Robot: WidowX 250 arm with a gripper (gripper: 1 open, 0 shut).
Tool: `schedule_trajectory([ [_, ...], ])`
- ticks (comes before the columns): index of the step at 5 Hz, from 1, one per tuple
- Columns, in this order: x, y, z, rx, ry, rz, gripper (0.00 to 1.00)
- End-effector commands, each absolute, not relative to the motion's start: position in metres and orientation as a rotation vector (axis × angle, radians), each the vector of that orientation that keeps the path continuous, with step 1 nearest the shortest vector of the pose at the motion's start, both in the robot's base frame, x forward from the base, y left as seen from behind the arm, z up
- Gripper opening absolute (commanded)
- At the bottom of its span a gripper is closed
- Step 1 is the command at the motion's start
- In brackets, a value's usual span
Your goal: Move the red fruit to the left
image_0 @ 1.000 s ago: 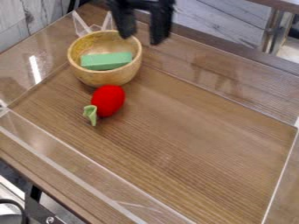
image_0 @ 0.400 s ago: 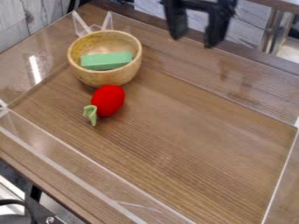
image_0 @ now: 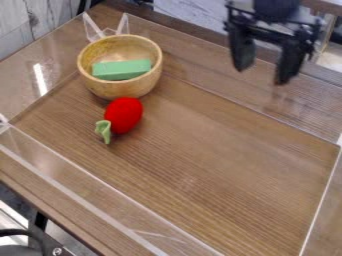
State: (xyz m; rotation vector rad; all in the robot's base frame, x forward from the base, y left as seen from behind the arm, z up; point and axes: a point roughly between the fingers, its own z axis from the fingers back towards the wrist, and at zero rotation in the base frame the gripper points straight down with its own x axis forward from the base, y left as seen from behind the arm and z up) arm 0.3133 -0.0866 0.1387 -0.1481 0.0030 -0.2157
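The red fruit (image_0: 123, 114), a small rounded plush toy with a light green leafy end pointing down-left, lies on the wooden table just below the bowl. My gripper (image_0: 266, 61) hangs at the upper right of the camera view, far to the right of the fruit. Its two dark fingers (image_0: 242, 52) point down and stand wide apart, open, with nothing between them.
A wooden bowl (image_0: 96, 83) holding a green block-shaped item (image_0: 120, 69) stands at the upper left, touching or nearly touching the fruit. Clear low walls (image_0: 27, 160) ring the wooden table. A metal frame shows at the far right behind the gripper.
My gripper has travelled to the right along the far side of the table, from above the bowl to the upper right, and sunk a little. The fruit and bowl have stayed put.
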Motion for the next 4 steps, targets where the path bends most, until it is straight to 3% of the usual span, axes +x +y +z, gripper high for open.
schedule_trajectory([
  [1, 0.313, -0.105, 0.144, -0.143, -0.050, -0.222, 1.00],
  [4, 0.311, -0.135, 0.165, -0.106, -0.073, -0.118, 1.00],
])
